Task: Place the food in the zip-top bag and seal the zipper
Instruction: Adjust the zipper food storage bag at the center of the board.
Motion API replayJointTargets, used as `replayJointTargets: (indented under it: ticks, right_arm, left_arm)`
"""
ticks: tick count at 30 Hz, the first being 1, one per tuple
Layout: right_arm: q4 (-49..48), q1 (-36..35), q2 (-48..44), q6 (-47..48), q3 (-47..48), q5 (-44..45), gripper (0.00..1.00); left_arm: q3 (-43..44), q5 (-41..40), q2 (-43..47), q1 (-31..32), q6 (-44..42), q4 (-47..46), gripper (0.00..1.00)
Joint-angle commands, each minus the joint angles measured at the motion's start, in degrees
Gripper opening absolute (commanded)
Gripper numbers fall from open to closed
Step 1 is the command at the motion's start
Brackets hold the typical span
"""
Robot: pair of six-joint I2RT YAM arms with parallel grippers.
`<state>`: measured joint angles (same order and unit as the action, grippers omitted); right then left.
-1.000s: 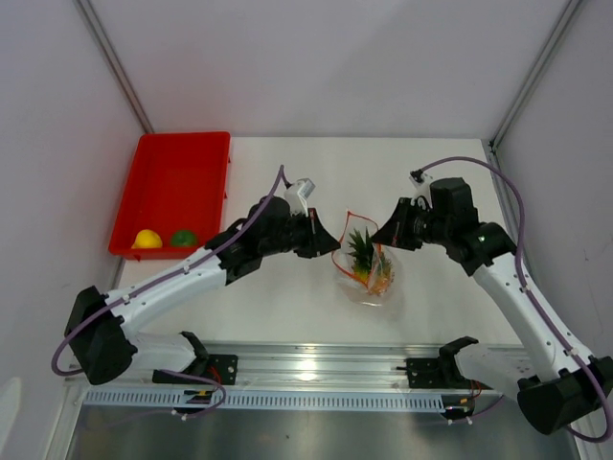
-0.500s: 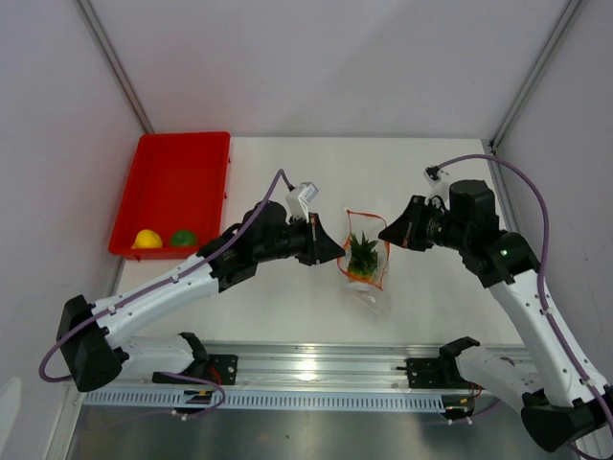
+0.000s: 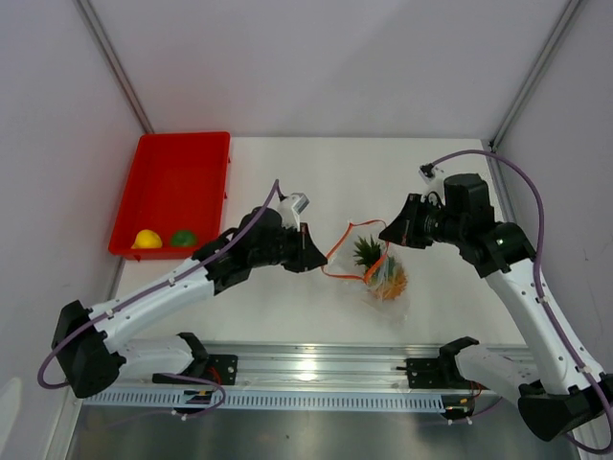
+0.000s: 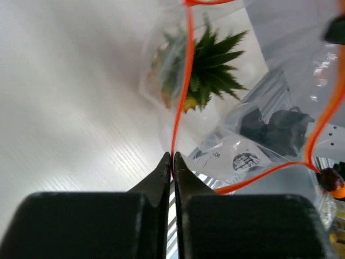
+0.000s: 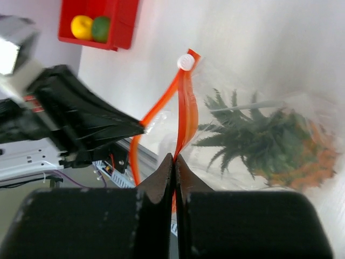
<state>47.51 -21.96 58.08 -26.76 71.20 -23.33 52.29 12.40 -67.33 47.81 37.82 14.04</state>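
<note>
Left gripper (image 4: 172, 157): fingers pinched on zipper (image 4: 187, 81).
Right gripper (image 5: 173, 159): fingers clamped on zipper's other side.
Zip-top bag (image 3: 391, 289): between both fingertips.
Pineapple (image 5: 280, 148): inside bag, just past fingertips.
Lemon (image 3: 147, 239), green fruit (image 3: 182, 237): red tray (image 3: 182, 163), far from both.

Your pineapple (image 3: 375, 259) lies inside the bag (image 3: 391, 292), mid-table between left gripper (image 3: 317, 263) and right gripper (image 3: 384, 235). Lemon (image 3: 147, 239) and round fruit (image 3: 183, 237) sit, seemingly touching, at the tray's (image 3: 177, 177) near end, far left.

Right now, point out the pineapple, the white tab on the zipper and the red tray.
pineapple (image 5: 253, 143): right wrist view, on its green crown.
white zipper tab (image 5: 186, 62): right wrist view, on its round face.
red tray (image 3: 177, 182): top external view, on its bare floor.
</note>
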Motion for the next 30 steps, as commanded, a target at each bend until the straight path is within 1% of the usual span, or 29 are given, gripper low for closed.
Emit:
replayJointTargets:
  ticks: [1, 2, 3, 4, 5, 6, 7, 9, 10, 11, 12, 13, 15, 16, 18, 19, 20, 22, 23, 24, 25, 26, 27, 28, 30]
  right_arm:
    - [-2.59, -0.63, -1.55, -0.91, -2.29, 1.44, 0.0]
    - [-2.42, -0.63, -1.66, -0.75, -2.29, 1.88, 0.0]
    - [-1.37, -0.72, -1.31, -0.48, -2.12, 1.97, 0.0]
    - [-1.02, -0.72, -0.52, -0.13, -1.68, 1.71, 0.0]
    - [-0.75, -0.81, -0.08, 0.22, -1.59, 1.54, 0.0]
    - [-1.01, -0.98, 0.01, 0.22, -1.76, 1.27, 0.0]
    - [-1.19, -1.07, 0.01, 0.13, -2.11, 1.27, 0.0]
    - [-2.06, -1.51, 0.1, -0.13, -2.64, 1.27, 0.0]
    - [-2.41, -1.69, 0.1, -0.22, -3.25, 0.92, 0.0]
    - [-2.68, -1.86, 0.1, -0.65, -3.69, 0.66, 0.0]
    - [-3.2, -2.3, 0.19, -0.83, -4.05, 0.4, 0.0]
    - [-3.21, -2.56, 0.27, -1.01, -4.22, 0.31, 0.0]
    - [-2.51, -3.61, 0.45, -1.1, -4.23, 0.92, 0.0]
    - [-2.25, -3.79, 0.28, -1.1, -4.23, 1.36, 0.0]
    - [-1.89, -3.97, -0.08, -1.53, -4.23, 3.2, 0.0]
    - [-1.8, -4.06, -0.25, -1.88, -4.23, 4.16, 0.0]
    - [-1.54, -4.23, -0.25, -2.24, -4.23, 5.56, 0.0]
    - [-1.54, -4.32, -0.25, -3.2, -4.31, 6.02, 0.0]
    - [-1.71, -4.24, -0.17, -3.55, -4.31, 6.02, 0.0]
    - [-1.72, -4.24, 0.01, -3.91, -4.4, 5.67, 0.0]
    - [-1.8, -4.32, -0.08, -4.52, -4.32, 5.58, 0.0]
    - [-1.63, -4.41, 0.01, -4.79, -4.31, 5.49, 0.0]
    - [-1.54, -4.5, -0.08, -4.96, -4.05, 5.66, 0.0]
    - [-1.37, -4.41, -0.43, -5.14, -3.88, 5.75, 0.0]
    - [-1.1, -4.59, -0.69, -5.23, -3.7, 6.89, 0.0]
  left_arm:
    - [1.76, -3.43, 6.15, -0.09, -3.9, 1.68, 0.09]
    - [2.02, -4.13, 8.86, 0.52, -3.98, 2.39, 0.34]
    - [2.11, -7.1, 10.54, 1.31, -4.25, 3.26, 0.48]
    - [2.2, -8.87, 12.38, 2.36, -4.6, 3.01, 0.59]
    - [2.63, -10.11, 15.62, 5.07, -5.21, 2.57, 0.75]
    - [3.07, -10.73, 16.78, 6.4, -7.13, 1.52, 0.78]
    - [3.95, -10.99, 17.49, 7.72, -8.28, 0.73, 0.79]
    - [4.48, -9.6, 18.37, 11.68, -13.89, -1.9, 0.81]
    - [4.4, -7.94, 18.38, 13.08, -16.09, -5.74, 0.82]
    - [4.4, -6.88, 18.11, 14.84, -18.81, -6.91, 0.86]
    - [4.57, -5.39, 16.37, 15.11, -19.62, -7.45, 0.87]
    - [7.7, -2.85, 14.79, 15.38, -20.24, -6.32, 0.87]
    - [10.27, -3.87, 10.06, 17.74, -22.52, -4.21, 0.88]
    - [13.77, -4.75, 8.55, 18.8, -23.4, -3.42, 0.89]
    - [16.08, -12.98, 5.38, 22.75, -24.64, -0.61, 0.88]
    - [18.26, -17.54, 1.97, 23.9, -24.29, 0.27, 0.87]
    - [20.02, -24.55, 0.2, 26.26, -22.37, 1.85, 0.86]
    - [21.62, -28.91, -4.18, 28.38, -21.65, 1.78, 0.85]
    - [21.97, -30.93, -5.52, 30.48, -22.0, 0.47, 0.85]
    - [22.06, -34.52, -6.84, 31.37, -22.0, 0.02, 0.84]
    - [22.41, -35.77, -9.2, 32.42, -22.09, -0.07, 0.83]
    - [23.63, -37.0, -10.35, 32.69, -21.66, 0.71, 0.81]
    - [24.34, -39.88, -11.32, 32.96, -21.04, 1.51, 0.8]
    - [24.61, -41.31, -12.29, 33.05, -19.99, 2.64, 0.75]
    - [26.01, -43.33, -14.31, 33.4, -17.35, 4.58, 0.73]
